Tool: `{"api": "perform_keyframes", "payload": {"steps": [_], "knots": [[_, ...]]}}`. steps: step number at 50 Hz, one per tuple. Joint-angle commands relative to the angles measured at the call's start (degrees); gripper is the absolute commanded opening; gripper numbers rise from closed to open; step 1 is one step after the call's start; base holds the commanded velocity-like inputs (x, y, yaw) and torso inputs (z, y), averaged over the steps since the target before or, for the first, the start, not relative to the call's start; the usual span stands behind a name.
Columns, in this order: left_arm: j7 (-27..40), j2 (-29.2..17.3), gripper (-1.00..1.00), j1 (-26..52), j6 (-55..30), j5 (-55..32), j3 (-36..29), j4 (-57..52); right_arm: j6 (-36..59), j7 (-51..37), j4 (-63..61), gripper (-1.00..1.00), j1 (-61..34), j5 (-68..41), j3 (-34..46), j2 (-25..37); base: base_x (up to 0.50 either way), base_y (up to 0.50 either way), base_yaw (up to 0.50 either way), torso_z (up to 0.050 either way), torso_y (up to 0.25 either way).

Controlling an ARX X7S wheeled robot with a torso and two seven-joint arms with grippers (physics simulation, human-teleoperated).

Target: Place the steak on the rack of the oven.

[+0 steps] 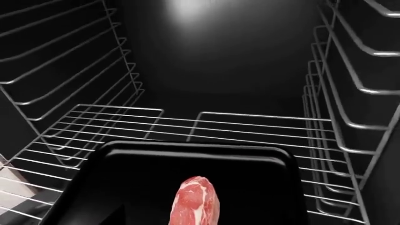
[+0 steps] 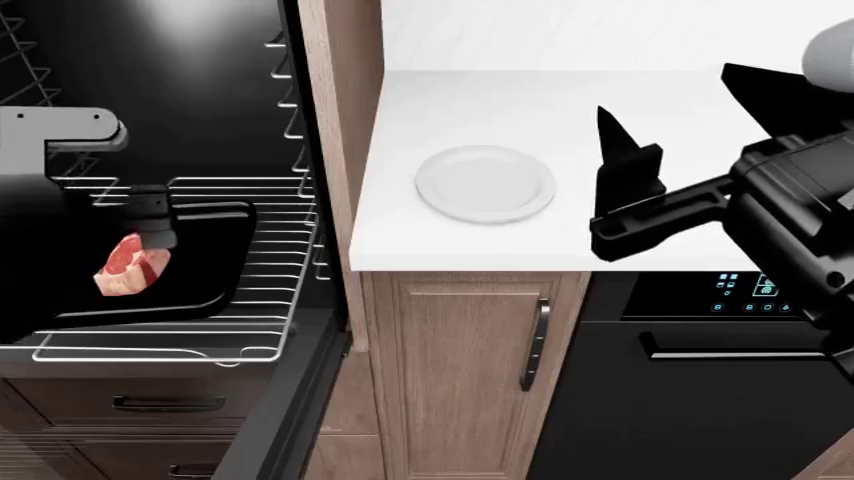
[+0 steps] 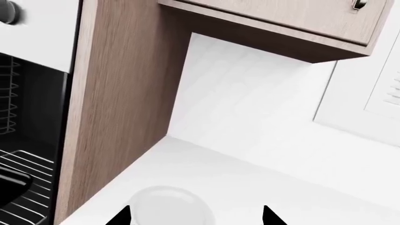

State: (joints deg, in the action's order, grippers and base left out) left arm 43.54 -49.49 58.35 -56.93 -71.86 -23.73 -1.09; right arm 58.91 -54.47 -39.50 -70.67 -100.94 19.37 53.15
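Left gripper point(image 2: 144, 240) inside the oven point(image 2: 174, 80), open around the steak point(image 2: 127, 268). One black finger point(image 2: 156, 222) beside the top of the meat; other finger hidden behind the arm. Steak on edge, red-pink face and pale fat rim toward the head camera, at the near left part of the tray point(image 2: 200, 255). Hard to tell from the head view whether clear of the tray floor or touching it.

From the left wrist: steak point(image 1: 196, 202) upright at the near edge, against the black tray point(image 1: 187, 161). No fingers in sight there. Tray sitting on the rack point(image 1: 250, 127), wire bars showing bare behind it and to both sides. Side rails point(image 1: 350, 93) stacked up both oven walls, black back wall point(image 1: 218, 70) beyond.

Rack point(image 2: 280, 300) pulled partly out of the oven, raised front rim nearest the robot, tray toward its left half, bare bars at its right.

Right gripper point(image 2: 625, 195) over the white counter point(image 2: 441, 110), jaws apart and holding nothing, just right of the plate point(image 2: 485, 184). From the right wrist: two black fingertips point(image 3: 122, 216) spread wide, plate point(image 3: 167, 206) on the counter between them, nothing on the plate. Wood panel point(image 3: 119, 93) between counter and oven.

Under the counter: a wood door point(image 2: 454, 370) with a dark handle point(image 2: 538, 345), and to its right a second black oven point(image 2: 694, 390) with a blue display
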Motion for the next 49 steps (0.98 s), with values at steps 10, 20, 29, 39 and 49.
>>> {"api": "perform_keyframes", "payload": {"steps": [10,20,29,39,49], "knots": [[9.12,-10.02,1.0,-8.71,-0.05,-13.15,8.74,-21.48,-1.55,-0.05,-2.9,1.0,1.98,-0.86,-1.38,1.81,0.0,0.0,0.0,0.0,0.0],[8.39,-17.54,1.0,-14.18,2.08,-18.14,14.08,-33.64,-1.5,-2.36,-5.77,1.0,1.25,-4.73,-1.58,4.39,0.0,0.0,0.0,0.0,0.0],[6.78,-21.82,1.0,-18.2,4.4,-20.91,18.29,-40.65,-1.28,-2.51,-7.93,1.0,0.61,-6.93,-1.79,5.86,0.0,0.0,0.0,0.0,0.0],[4.76,-27.12,1.0,-31.53,7.98,-24.09,34.58,-51.02,-3.36,-3.69,-12.15,1.0,0.21,-9.65,-4.18,8.12,0.0,0.0,0.0,0.0,0.0],[5.47,-22.53,1.0,-40.95,1.08,-32.8,59.37,-58.51,-6.16,-9.88,-16.7,1.0,-5.18,-15.18,-4.4,8.73,0.0,0.0,0.0,0.0,0.0]]}}
